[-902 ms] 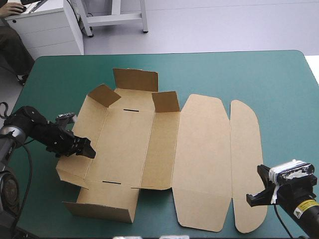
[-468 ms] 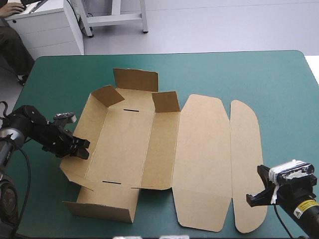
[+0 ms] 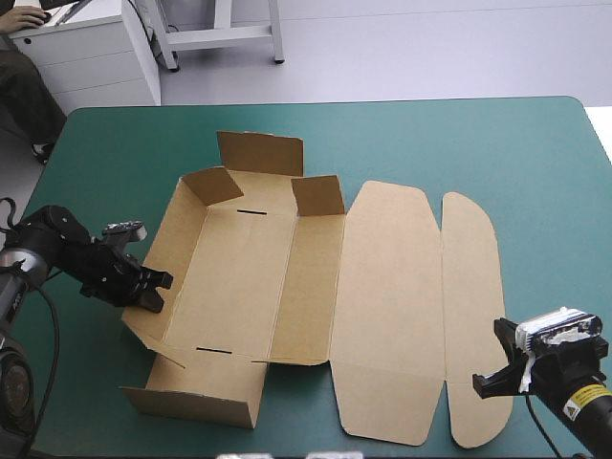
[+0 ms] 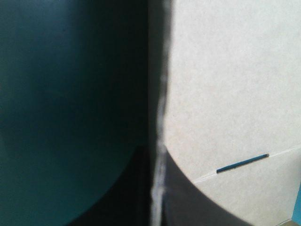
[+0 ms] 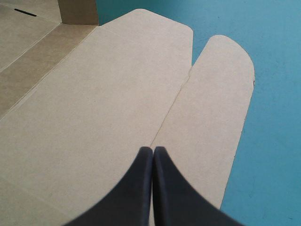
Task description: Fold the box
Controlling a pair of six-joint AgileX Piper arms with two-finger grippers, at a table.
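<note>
Left hand (image 3: 156, 286) shifted outward, clamped on box (image 3: 239, 277) wall | right hand (image 5: 153, 149) together over lid (image 3: 387, 306) | teal-green cover (image 3: 478, 143) beneath

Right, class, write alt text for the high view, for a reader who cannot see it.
A brown box, its left walls half raised and its lid flat, lies on a teal-green table. The left gripper pinches the box's left wall; the right gripper sits at the lid's near right corner.

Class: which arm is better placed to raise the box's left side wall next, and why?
Probably left: the left gripper is shut on the box at that wall's edge, already tilted up. The right gripper, shut, is at the lid flap, far away.
</note>
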